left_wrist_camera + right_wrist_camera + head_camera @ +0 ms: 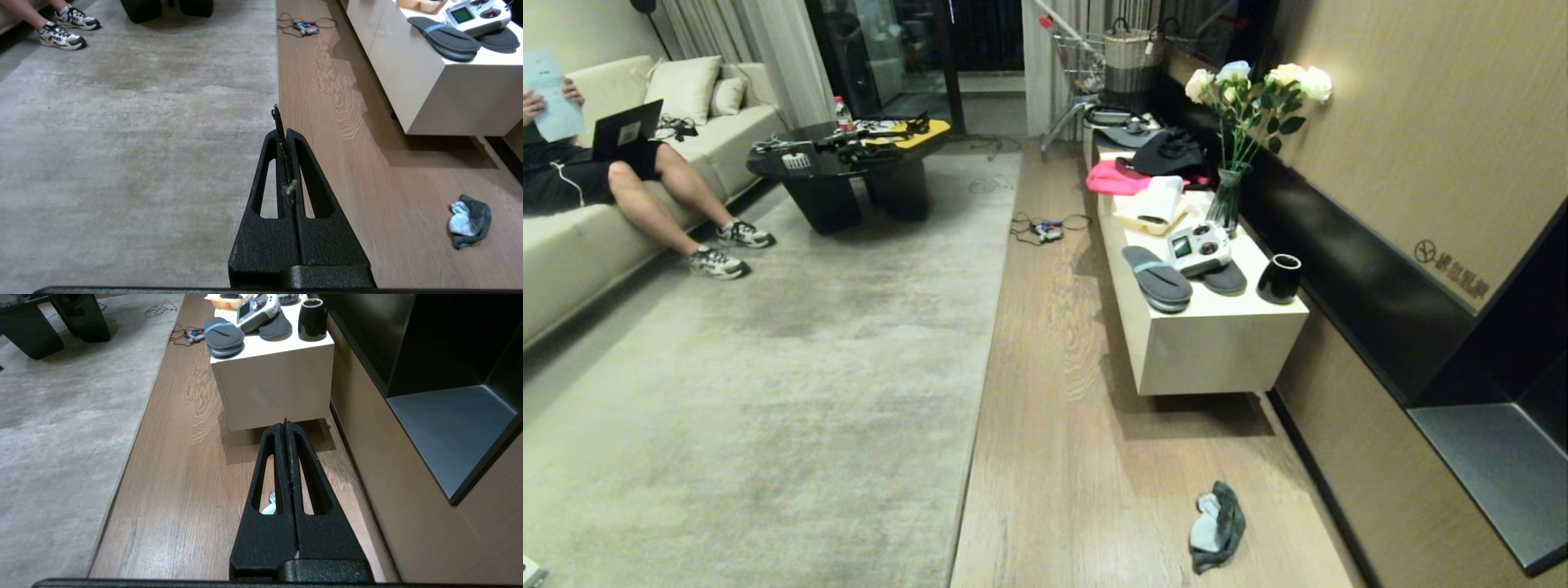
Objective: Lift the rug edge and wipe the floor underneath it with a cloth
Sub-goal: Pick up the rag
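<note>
The pale beige-grey rug (768, 392) lies flat, and its rug edge (988, 351) runs along the wood floor (1078, 457). A crumpled dark grey and pale blue cloth (1217, 527) lies on the floor near the wall. In the left wrist view the cloth (469, 220) sits off to the side of my left gripper (282, 122), which hangs shut and empty above the rug edge (277, 81). My right gripper (285, 426) is shut and empty above the floor (179, 477). The cloth (269, 508) shows only as a pale scrap through a finger slot. Neither arm appears in the head view.
A low white cabinet (1209, 343) stands along the right wall with slippers, a remote controller, a black cup and a vase of flowers. A black coffee table (849, 171) stands on the rug. A person (645, 188) sits on the sofa. Cables (1045, 229) lie on the floor.
</note>
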